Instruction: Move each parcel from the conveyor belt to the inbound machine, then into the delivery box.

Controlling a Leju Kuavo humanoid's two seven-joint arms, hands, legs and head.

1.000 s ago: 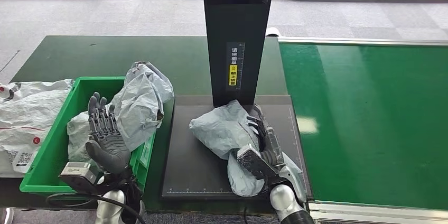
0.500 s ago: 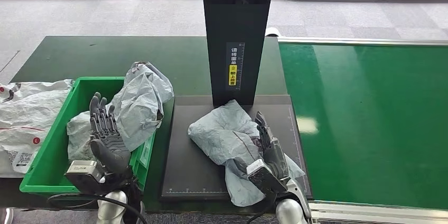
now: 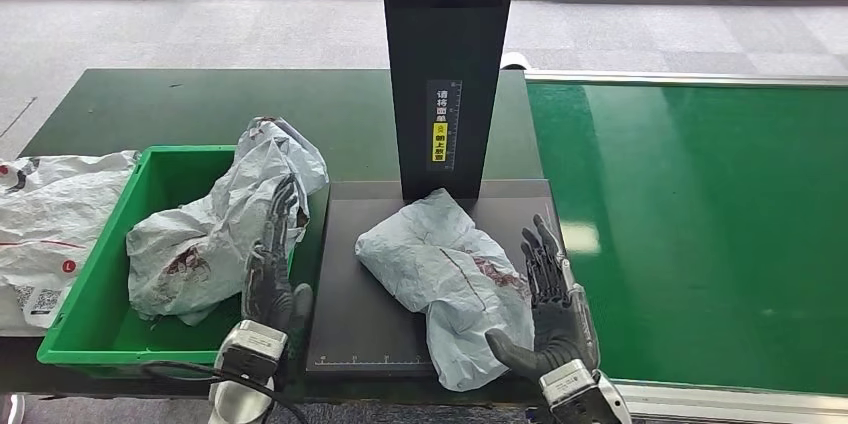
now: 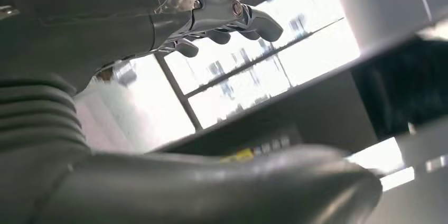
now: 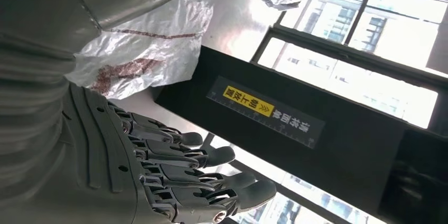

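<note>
While the grey parcel (image 3: 440, 279) lies crumpled on the black scanner plate (image 3: 350, 319) at the foot of the dark post (image 3: 447, 64), the right hand (image 3: 548, 309) stands just beside it, fingers spread and holding nothing. The left hand (image 3: 268, 274) rises between plate and green box (image 3: 95, 319) — fingers apart, empty too. Another parcel (image 3: 225, 229) already sits in that box. Judging by this, the scanning step is in hand; next comes the move onto the parcel on the plate — the left hand must reach across and grip the slack bag firmly.
</note>
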